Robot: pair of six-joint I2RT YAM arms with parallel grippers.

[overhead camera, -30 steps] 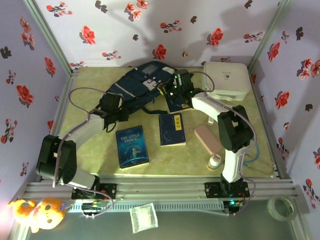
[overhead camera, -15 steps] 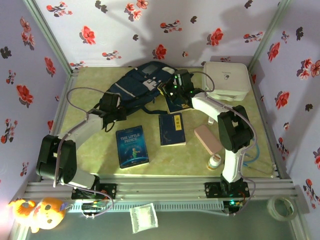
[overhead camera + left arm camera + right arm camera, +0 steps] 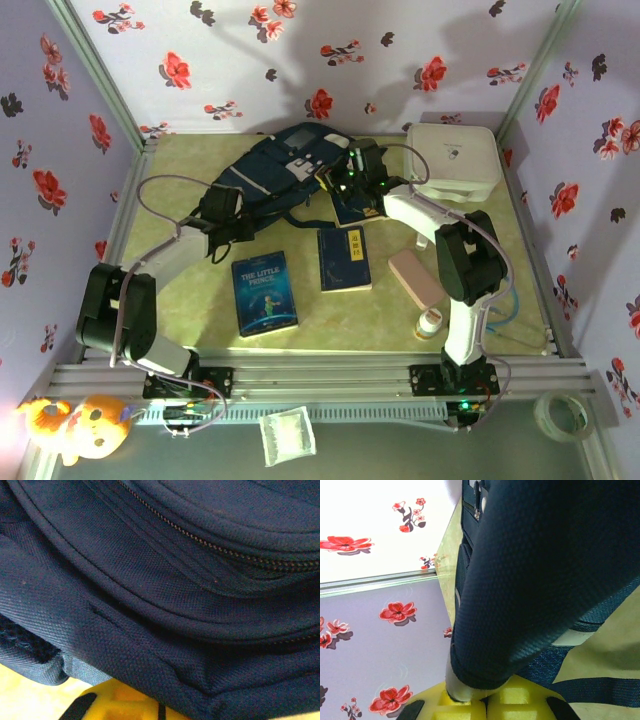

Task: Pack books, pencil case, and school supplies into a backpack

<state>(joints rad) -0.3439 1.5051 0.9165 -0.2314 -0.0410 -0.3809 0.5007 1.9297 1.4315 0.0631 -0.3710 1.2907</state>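
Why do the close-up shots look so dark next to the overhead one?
Top external: even light, sharp, with soft arm shadows on the back wall. Left wrist: the backpack sits so close that its dark weave is crisp mid-frame, softer at the edges. Right wrist: dark fabric against washed-out bright wallpaper.

Both arms stretch forward, left gripper [image 3: 232,198] low, right gripper [image 3: 486,702] jaws pressed together.

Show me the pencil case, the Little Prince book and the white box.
pencil case [image 3: 415,276]: top view, middle of the pouch.
Little Prince book [image 3: 265,293]: top view, cover centre.
white box [image 3: 452,158]: top view, lid centre.
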